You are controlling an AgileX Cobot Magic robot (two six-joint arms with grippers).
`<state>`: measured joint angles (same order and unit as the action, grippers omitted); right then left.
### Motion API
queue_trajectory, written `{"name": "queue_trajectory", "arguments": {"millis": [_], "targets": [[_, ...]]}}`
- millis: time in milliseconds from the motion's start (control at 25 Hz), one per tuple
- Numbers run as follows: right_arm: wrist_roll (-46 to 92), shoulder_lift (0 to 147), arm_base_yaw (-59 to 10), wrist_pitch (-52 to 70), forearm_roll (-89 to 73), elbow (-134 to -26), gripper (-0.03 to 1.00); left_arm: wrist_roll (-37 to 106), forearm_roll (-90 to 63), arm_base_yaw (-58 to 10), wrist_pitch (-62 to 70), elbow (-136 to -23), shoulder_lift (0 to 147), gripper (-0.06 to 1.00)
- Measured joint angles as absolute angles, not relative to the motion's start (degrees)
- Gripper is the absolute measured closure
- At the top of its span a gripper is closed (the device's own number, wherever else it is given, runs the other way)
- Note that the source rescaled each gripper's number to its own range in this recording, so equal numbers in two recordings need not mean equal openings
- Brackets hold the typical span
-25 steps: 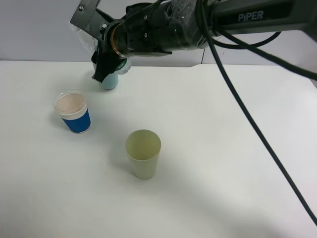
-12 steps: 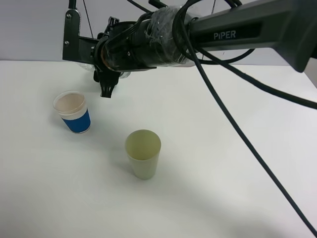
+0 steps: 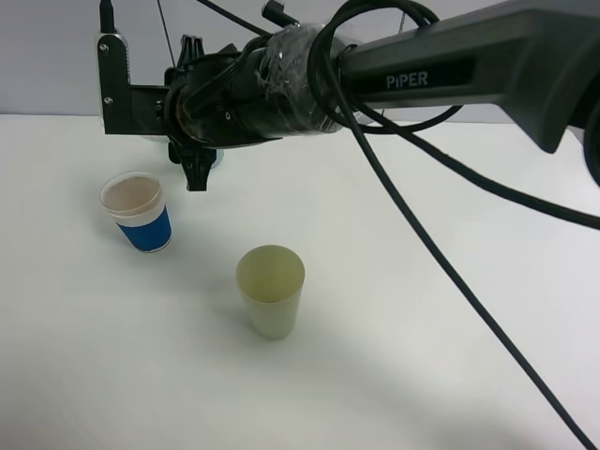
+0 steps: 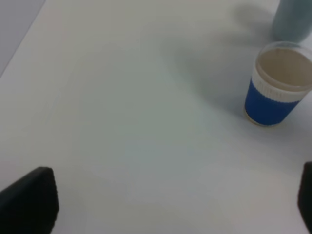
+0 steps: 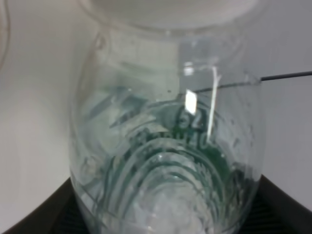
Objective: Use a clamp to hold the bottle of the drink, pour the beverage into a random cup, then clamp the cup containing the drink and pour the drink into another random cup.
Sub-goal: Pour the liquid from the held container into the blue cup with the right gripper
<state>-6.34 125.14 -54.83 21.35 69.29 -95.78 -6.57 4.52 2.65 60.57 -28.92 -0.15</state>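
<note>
The right arm stretches across to the far left, its hand point(image 3: 195, 169) clamped on a clear, green-printed bottle point(image 5: 165, 146).

I see a plain white table point(image 3: 441, 375) filling most of the high view, matte and unmarked. A pale grey wall point(image 3: 47, 56) stands behind its far edge. The left wrist camera catches a grey strip point(image 4: 14, 29) past the tabletop's edge; I cannot tell whether it is wall or floor.
</note>
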Motion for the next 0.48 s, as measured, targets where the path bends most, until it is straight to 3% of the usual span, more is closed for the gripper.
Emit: {"name": "queue_trajectory", "arguments": {"millis": [480], "targets": [[-3.7,125.8,-55.8,23.9,70.9,-96.3,0.97,-6.6,4.5,2.7,60.6,-28.9,-0.2,-0.06]]}}
